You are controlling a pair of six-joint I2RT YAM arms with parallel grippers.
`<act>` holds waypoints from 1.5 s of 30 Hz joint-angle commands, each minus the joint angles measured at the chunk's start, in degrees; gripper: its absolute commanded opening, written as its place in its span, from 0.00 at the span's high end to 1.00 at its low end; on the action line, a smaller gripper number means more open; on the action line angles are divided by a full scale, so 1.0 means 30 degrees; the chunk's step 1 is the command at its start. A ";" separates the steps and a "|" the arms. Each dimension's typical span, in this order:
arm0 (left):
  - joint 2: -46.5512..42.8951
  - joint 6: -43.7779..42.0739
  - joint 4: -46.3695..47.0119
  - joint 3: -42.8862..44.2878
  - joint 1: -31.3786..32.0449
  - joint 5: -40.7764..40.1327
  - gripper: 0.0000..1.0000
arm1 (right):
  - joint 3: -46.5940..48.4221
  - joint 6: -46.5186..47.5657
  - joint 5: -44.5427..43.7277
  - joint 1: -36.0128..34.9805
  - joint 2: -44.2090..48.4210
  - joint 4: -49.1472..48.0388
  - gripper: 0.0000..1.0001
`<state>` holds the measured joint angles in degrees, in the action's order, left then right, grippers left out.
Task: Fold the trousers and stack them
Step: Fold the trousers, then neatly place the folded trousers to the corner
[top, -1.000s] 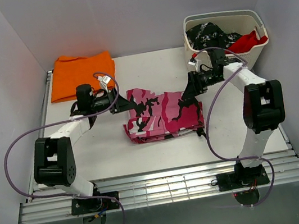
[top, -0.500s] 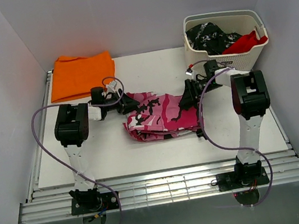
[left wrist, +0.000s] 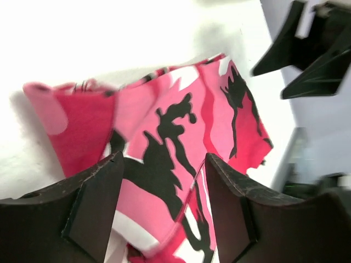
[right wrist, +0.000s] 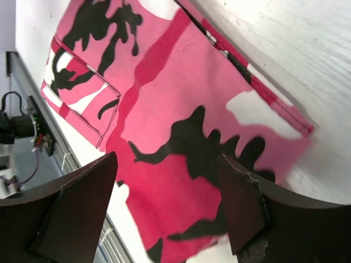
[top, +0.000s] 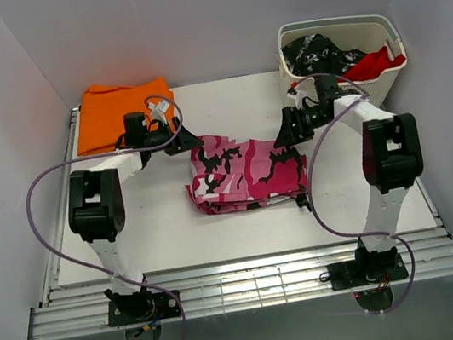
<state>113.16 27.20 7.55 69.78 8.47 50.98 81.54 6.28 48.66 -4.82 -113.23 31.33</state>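
Left claw [top: 189, 143] and right claw [top: 283, 137]: wide open, empty, hanging just off far corners of folded camo trousers [top: 249, 175], middle of table [top: 158, 228]. Probably kept clear to avoid snagging before stacking by orange cloth [top: 122, 109], far left.

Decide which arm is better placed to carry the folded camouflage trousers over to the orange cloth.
Left, probably. The left fingers stand open at the far left corner of the trousers, close to the orange cloth. The right fingers, also open, sit on the basket side, farther from that cloth.
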 commanded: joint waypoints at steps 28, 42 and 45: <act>-0.2685 -1.8735 0.1525 -0.2051 1.7391 -1.5618 0.21 | -0.7372 -0.0071 -0.1280 0.8081 0.8388 0.3358 0.08; 0.0075 -2.0317 0.1554 -0.2457 1.7567 -1.4130 0.32 | -0.8575 -0.3177 0.0301 0.8110 0.6485 0.0719 0.10; 0.0012 -2.0112 0.1293 -0.2548 1.7567 -1.3713 0.34 | -0.8751 -0.3588 0.0536 0.8110 0.6279 0.0221 0.10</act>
<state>114.54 -32.67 15.51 63.99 60.86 6.35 55.99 -2.00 47.37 19.40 -94.08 34.44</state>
